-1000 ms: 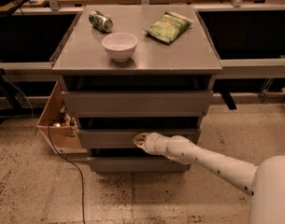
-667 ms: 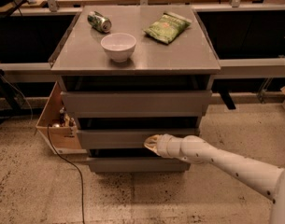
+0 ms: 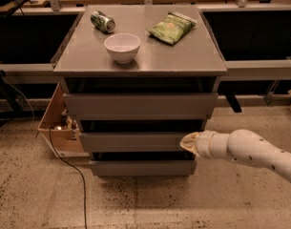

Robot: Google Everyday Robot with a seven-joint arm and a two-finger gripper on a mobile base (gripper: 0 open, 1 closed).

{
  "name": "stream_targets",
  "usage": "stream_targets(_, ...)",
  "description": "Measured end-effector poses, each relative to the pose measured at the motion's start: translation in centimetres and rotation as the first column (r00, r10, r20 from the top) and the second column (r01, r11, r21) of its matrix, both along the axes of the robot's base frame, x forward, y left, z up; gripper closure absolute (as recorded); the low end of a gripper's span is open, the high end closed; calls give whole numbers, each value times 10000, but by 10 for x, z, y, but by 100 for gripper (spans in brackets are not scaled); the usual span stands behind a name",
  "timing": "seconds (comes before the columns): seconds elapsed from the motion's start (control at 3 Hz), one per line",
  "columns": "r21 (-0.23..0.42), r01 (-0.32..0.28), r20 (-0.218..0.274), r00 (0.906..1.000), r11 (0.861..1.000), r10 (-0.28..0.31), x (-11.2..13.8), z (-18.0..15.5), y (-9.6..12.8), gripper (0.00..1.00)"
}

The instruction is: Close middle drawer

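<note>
The grey cabinet (image 3: 140,61) has three stacked drawers. The middle drawer (image 3: 130,141) is a wide grey flat front without a handle, between the upper front (image 3: 140,106) and the lowest front (image 3: 142,168). My gripper (image 3: 187,142) is at the tip of the white arm (image 3: 250,151) that comes in from the right. It sits at the right end of the middle drawer's front, but clear of it.
On the cabinet top stand a white bowl (image 3: 122,47), a lying can (image 3: 102,21) and a green chip bag (image 3: 172,28). A cardboard box (image 3: 59,123) stands left of the cabinet, and a black cable (image 3: 71,171) runs over the floor.
My gripper has moved to the right, up and away from the middle drawer's front, from near its middle toward its right end. The drawer front looks set as far back in the cabinet as before.
</note>
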State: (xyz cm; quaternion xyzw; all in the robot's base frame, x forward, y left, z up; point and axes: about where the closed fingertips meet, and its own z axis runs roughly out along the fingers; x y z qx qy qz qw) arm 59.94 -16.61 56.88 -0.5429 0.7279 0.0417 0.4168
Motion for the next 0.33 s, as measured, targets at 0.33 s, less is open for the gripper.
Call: stream_targets(0.33, -716, 370, 569, 9978, 9967, -329, -14, 71, -34, 100)
